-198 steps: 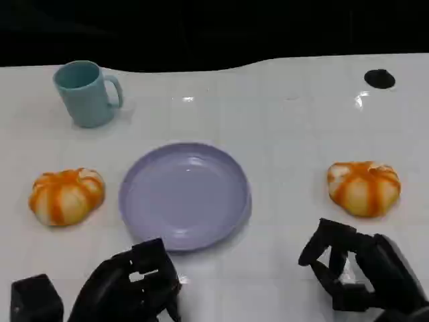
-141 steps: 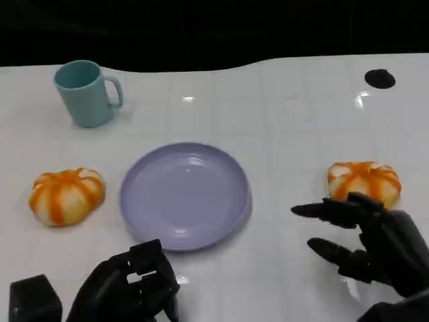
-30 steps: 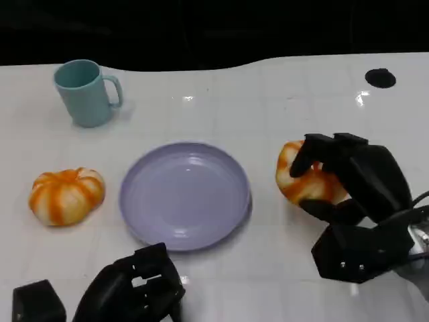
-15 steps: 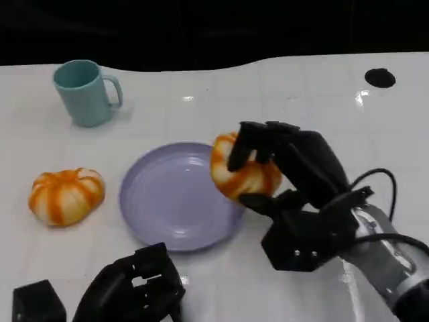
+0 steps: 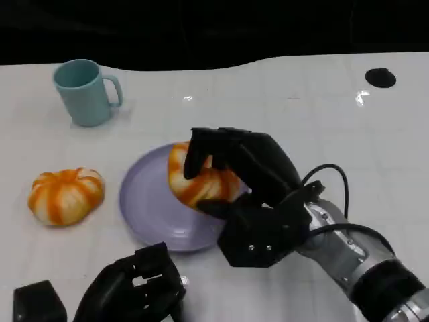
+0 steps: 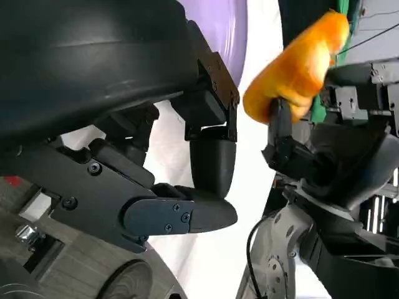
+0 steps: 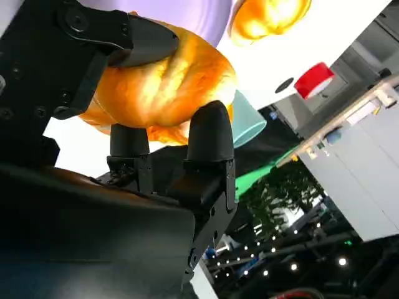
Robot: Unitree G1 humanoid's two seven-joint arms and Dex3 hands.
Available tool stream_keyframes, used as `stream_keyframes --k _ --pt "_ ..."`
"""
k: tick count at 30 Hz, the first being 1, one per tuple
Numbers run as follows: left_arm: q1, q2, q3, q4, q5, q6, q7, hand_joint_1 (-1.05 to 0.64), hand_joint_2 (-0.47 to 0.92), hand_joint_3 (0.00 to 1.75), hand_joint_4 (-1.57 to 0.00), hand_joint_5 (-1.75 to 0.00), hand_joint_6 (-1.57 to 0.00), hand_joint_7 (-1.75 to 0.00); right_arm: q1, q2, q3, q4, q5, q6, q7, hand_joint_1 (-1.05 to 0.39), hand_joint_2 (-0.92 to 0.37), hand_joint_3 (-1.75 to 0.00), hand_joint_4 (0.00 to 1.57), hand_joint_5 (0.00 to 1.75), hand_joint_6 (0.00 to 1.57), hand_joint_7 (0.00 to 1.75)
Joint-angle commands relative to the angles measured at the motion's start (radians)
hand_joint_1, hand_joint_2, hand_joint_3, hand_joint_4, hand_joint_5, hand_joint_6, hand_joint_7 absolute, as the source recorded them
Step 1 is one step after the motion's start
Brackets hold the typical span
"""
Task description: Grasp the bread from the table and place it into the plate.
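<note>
A round orange-and-white striped bread roll [image 5: 198, 180] is held in the robot's black right hand [image 5: 249, 176], whose fingers [image 5: 204, 144] wrap over its top while the thumb presses from below. The roll sits over the right half of a round lavender plastic plate [image 5: 144, 201], tilted so its domed top faces left and slightly up; whether it touches the plate surface cannot be told. It is nearly round, with no clear long axis. A second, matching striped bread roll [image 5: 65, 195] lies on the white table [image 5: 301, 107] left of the plate, dome up. A teal ceramic mug [image 5: 85, 92] stands upright at the far left, handle pointing right. The left hand [image 5: 134, 288] rests low near the table's front edge, fingers curled inward around nothing.
</note>
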Motion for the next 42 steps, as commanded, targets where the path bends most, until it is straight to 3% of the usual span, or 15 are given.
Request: stream_keyframes --k 1,2,3,4,7,8,10,12,14,19,29,42 --pt "0.009 0.015 0.002 -0.010 0.008 -0.002 0.003 -0.60 0.71 0.61 -0.78 -1.75 -0.74 -1.47 -0.034 0.022 -0.004 0.027 0.008 0.007 -0.009 -0.09 -0.31 -1.36 0.90 1.75 0.81 1.44" --pt "0.010 0.015 0.001 -0.012 0.007 0.000 0.003 -0.60 0.71 0.61 -0.78 -1.75 -0.74 -1.47 -0.033 0.024 -0.003 0.028 0.008 0.011 -0.002 -0.09 -0.31 -1.34 0.88 1.75 0.82 1.38" --pt "0.011 0.016 0.000 -0.014 0.007 0.001 0.004 -0.60 0.70 0.61 -0.78 -1.75 -0.74 -1.47 -0.034 0.023 0.000 0.026 0.005 0.017 0.011 -0.12 -0.35 -1.22 0.82 1.66 0.80 1.21" --pt "0.012 0.016 0.000 -0.017 0.008 0.003 0.005 -0.60 0.70 0.62 -0.78 -1.75 -0.74 -1.47 -0.035 0.019 0.005 0.024 0.003 0.022 0.028 -0.16 -0.41 -1.04 0.72 1.46 0.73 0.95" --pt "0.013 0.017 -0.001 -0.019 0.010 0.002 0.009 -0.60 0.70 0.63 -0.78 -1.75 -0.74 -1.47 -0.035 0.004 0.019 0.010 -0.009 0.041 0.076 -0.27 -0.59 -0.69 0.50 0.97 0.62 0.43" --pt "0.013 0.017 -0.001 -0.021 0.008 0.009 0.010 -0.60 0.70 0.63 -0.78 -1.75 -0.74 -1.47 -0.032 0.000 0.022 0.002 -0.010 0.047 0.090 -0.28 -0.62 -0.65 0.48 0.91 0.62 0.37" --pt "0.011 0.018 0.000 -0.017 0.007 0.006 0.006 -0.60 0.69 0.64 -0.78 -1.75 -0.74 -1.47 -0.026 -0.007 0.026 -0.012 -0.009 0.055 0.114 -0.35 -0.69 -0.51 0.27 0.75 0.51 0.21" --pt "0.009 0.018 0.000 -0.013 0.008 -0.003 0.003 -0.62 0.69 0.65 -0.77 -1.75 -0.73 -1.47 -0.017 -0.016 0.028 -0.037 -0.004 0.070 0.146 -0.42 -0.85 -0.24 0.09 0.72 0.44 0.09" --pt "0.010 0.017 0.000 -0.015 0.007 0.002 0.005 -0.63 0.68 0.65 -0.78 -1.75 -0.73 -1.48 -0.007 -0.025 0.028 -0.066 0.000 0.087 0.169 -0.48 -0.91 -0.15 0.02 0.67 0.40 0.04" --pt "0.011 0.019 -0.002 -0.018 0.011 0.004 0.008 -0.63 0.68 0.66 -0.78 -1.75 -0.74 -1.48 0.023 -0.042 0.024 -0.133 0.007 0.124 0.206 -0.52 -0.92 -0.14 0.00 0.56 0.37 0.01" --pt "0.006 0.014 0.001 -0.010 0.004 0.004 0.005 -0.62 0.67 0.67 -0.79 -1.75 -0.74 -1.48 0.106 -0.094 -0.007 -0.274 0.056 0.148 0.275 -0.53 -0.92 -0.15 0.00 0.58 0.37 0.01" --pt "0.003 0.017 0.003 -0.006 0.003 0.002 0.001 -0.60 0.66 0.69 -0.79 -1.75 -0.74 -1.47 0.248 -0.198 -0.064 -0.413 0.061 0.064 0.230 -0.45 -0.92 -0.09 0.12 0.66 0.48 0.06"
